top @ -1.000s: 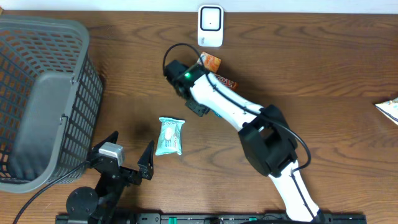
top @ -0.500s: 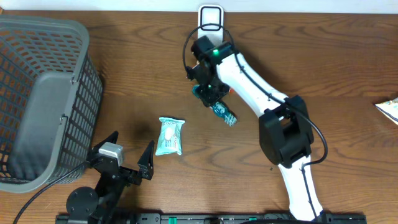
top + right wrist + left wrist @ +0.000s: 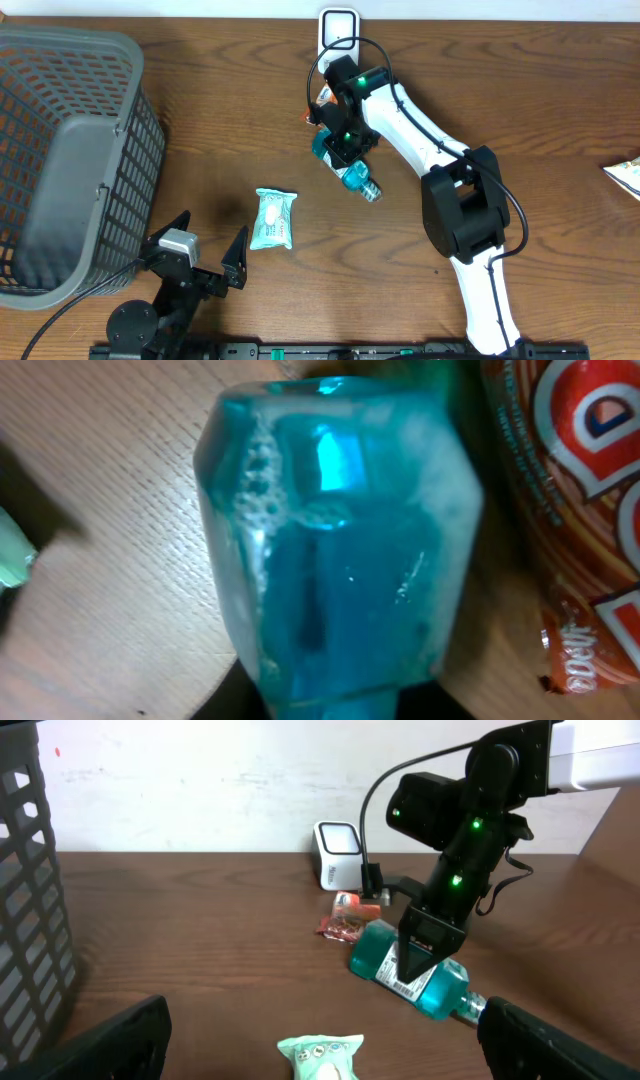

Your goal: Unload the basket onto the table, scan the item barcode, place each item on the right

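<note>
A blue bottle of teal liquid lies tilted on the wooden table, a barcode label on its side. My right gripper is nearly shut at the blue bottle. The white scanner stands at the table's far edge, just beyond the arm. My left gripper stands open near the front edge, nothing between its fingers; a green wipes pack lies just ahead of it.
An orange snack packet lies beside the bottle, towards the scanner. A grey mesh basket fills the left side. Some paper pokes in at the right edge.
My right arm has turned its gripper almost on the spot, and its jaws have closed further at the blue bottle. The left arm and the wipes pack have not moved.
</note>
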Robot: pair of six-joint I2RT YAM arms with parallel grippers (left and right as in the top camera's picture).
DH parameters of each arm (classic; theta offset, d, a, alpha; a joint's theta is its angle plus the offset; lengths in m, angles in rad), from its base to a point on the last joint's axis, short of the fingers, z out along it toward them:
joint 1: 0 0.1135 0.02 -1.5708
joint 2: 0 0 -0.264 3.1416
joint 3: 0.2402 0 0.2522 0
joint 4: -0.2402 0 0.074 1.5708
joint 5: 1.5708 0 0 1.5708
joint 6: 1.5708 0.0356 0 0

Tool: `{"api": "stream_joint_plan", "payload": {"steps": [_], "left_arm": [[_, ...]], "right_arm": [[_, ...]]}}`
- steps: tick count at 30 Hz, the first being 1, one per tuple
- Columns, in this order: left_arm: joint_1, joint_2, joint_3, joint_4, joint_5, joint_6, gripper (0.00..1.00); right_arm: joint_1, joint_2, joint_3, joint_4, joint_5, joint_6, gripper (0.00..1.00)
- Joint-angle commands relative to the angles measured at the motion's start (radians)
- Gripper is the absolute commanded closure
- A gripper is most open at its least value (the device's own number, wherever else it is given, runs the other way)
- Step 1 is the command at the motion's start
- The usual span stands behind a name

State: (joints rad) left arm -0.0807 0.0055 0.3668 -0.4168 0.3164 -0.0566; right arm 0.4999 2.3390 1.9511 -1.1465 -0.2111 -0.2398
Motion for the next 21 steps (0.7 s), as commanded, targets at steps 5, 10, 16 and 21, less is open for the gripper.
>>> {"api": "stream_joint_plan", "payload": {"steps": [5, 10, 16, 21], "left_arm": [[-0.004, -0.003, -0.001, 0.002, 0.013, -0.013, 0.02], [-0.004, -0.003, -0.001, 0.002, 0.013, -0.013, 0.02], [-0.004, -0.003, -0.001, 0.002, 0.013, -0.013, 0.02], [-0.004, -0.003, -0.001, 0.002, 0.013, -0.013, 0.02]], "right_arm": [[0.005, 0.021, -0.028, -0.024, -0.048, -0.008, 0.99], [-0.002, 0.021, -0.026, -0.037, -0.278, -0.062, 0.99], [-0.061, 0.021, -0.026, -0.078, -0.519, -0.157, 0.99], [-0.128, 0.021, -0.026, -0.145, -0.777, -0.278, 0.99]]}}
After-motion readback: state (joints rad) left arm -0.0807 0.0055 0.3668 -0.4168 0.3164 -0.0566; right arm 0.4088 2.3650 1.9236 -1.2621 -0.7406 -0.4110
